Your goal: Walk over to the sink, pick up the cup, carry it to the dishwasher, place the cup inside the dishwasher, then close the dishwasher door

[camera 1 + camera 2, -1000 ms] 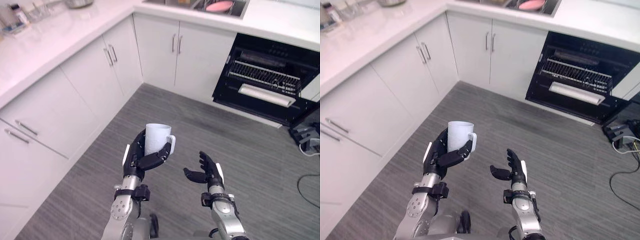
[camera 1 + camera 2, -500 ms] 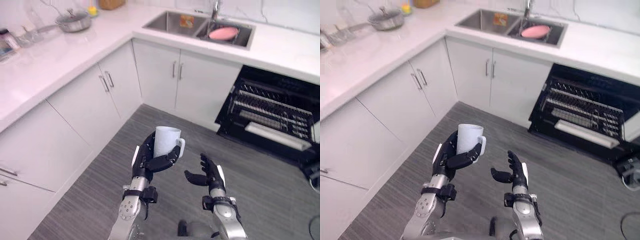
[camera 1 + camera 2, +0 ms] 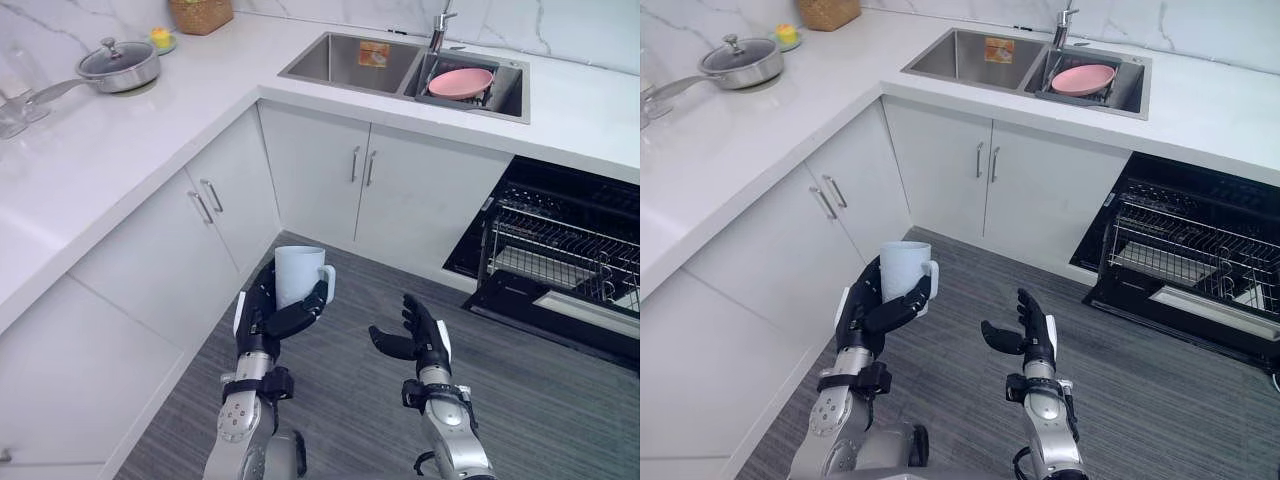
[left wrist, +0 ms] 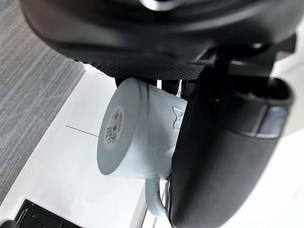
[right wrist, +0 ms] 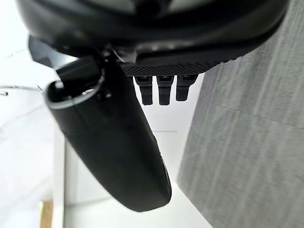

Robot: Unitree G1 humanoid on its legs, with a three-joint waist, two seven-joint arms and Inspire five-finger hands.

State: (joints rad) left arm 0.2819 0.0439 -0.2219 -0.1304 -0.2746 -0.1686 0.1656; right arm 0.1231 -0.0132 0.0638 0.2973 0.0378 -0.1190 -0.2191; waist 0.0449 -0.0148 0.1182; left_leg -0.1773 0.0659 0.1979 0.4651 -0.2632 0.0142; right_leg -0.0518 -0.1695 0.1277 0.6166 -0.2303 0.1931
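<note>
Cup (image 3: 298,276), clasped by the curled left hand (image 3: 266,314), could be knocked loose against the dishwasher rack (image 3: 560,245) at two o'clock.

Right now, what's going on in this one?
The robot stands on the grey floor of a kitchen corner, holding a white cup upright in its left hand, fingers and thumb curled round it. Its right hand is open and holds nothing. The dishwasher ahead on its right is open, its rack showing, and the cup is not yet in it. The sink lies beyond, with a pink dish in its other basin.
</note>
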